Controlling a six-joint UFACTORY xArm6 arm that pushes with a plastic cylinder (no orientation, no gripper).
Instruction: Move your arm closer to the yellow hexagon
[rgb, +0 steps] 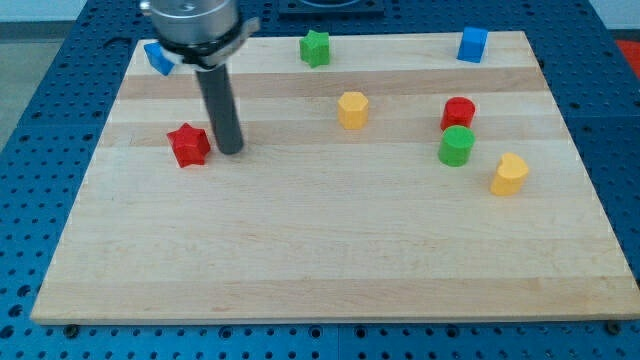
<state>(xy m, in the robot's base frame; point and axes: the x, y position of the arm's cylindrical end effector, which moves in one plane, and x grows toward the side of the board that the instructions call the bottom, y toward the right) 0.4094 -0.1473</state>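
Note:
The yellow hexagon (352, 109) sits on the wooden board (330, 260) a little above the middle of the view. My tip (231, 150) rests on the board at the view's left, well to the left of the hexagon and slightly lower. It stands just to the right of a red star (188, 145), close to it; I cannot tell if they touch.
A blue block (158, 57) lies at the top left, partly hidden behind the arm. A green star (315, 47) and a blue cube (472, 44) lie along the top edge. At the right lie a red cylinder (458, 112), a green cylinder (456, 146) and another yellow block (509, 174).

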